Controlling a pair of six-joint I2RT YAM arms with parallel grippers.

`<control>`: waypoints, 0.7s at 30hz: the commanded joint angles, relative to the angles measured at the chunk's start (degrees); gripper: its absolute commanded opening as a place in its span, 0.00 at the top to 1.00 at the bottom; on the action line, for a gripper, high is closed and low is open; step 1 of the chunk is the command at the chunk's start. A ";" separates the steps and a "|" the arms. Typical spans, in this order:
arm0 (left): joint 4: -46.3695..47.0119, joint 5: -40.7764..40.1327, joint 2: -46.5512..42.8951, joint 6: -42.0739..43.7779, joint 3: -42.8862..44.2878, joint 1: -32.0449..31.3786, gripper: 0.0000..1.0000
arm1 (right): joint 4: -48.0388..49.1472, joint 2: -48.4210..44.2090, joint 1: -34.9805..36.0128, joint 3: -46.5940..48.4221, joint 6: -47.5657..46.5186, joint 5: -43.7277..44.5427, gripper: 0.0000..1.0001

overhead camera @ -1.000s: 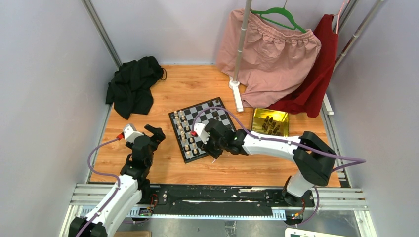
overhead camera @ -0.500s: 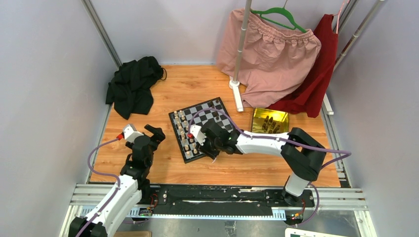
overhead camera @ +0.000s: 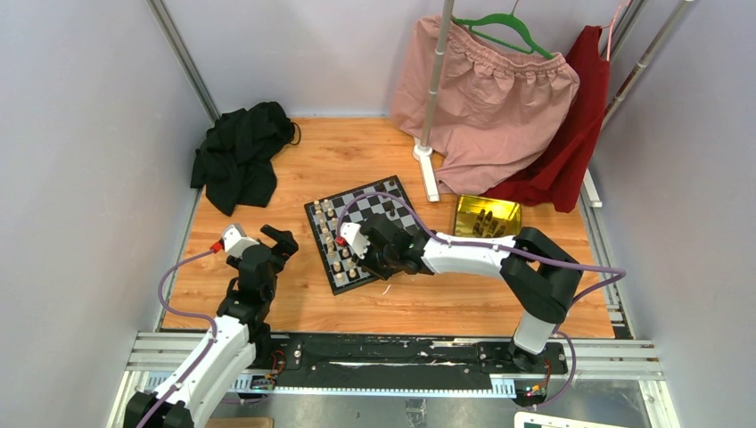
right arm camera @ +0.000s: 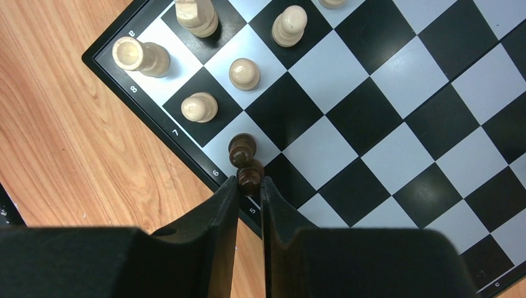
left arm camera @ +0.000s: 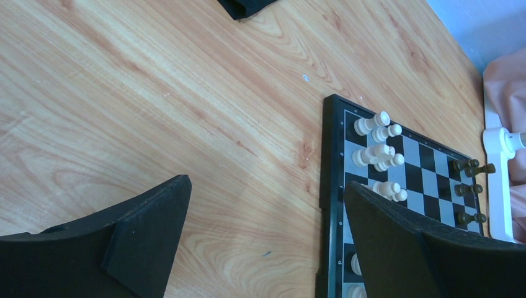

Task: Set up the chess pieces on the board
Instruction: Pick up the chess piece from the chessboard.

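The board [overhead camera: 393, 210] lies mid-table, chequered with a black border. Cream chess pieces [overhead camera: 332, 234] stand along its left side, and dark ones [left arm camera: 471, 166] sit at its far corner. In the right wrist view my right gripper [right arm camera: 250, 181] is shut on a dark brown chess piece [right arm camera: 243, 159] at the board's [right arm camera: 397, 124] edge, by the rows marked 5 and 6. Cream pieces [right arm camera: 200, 107] stand just beyond it. My left gripper [left arm camera: 267, 186] hangs open over bare wood left of the board [left arm camera: 332, 155], holding nothing.
A shiny yellow tin [overhead camera: 487, 220] with dark pieces inside sits right of the board. A black cloth [overhead camera: 241, 153] is heaped at the back left. Pink [overhead camera: 490, 98] and red [overhead camera: 571, 134] garments hang from a rack whose white foot [overhead camera: 426, 169] stands behind the board.
My right arm has shifted only slightly and its jaws have closed onto the dark piece. The left arm has not moved.
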 commanded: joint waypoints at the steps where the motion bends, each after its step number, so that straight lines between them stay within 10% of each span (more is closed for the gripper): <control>1: 0.92 -0.94 -0.09 0.98 -0.78 0.22 0.00 | 0.20 0.66 -0.70 2.08 -0.46 -1.17 0.80; 21: 0.96 -0.82 -0.04 0.88 -0.83 0.22 0.00 | 0.10 1.21 -1.08 2.02 0.06 -1.25 0.80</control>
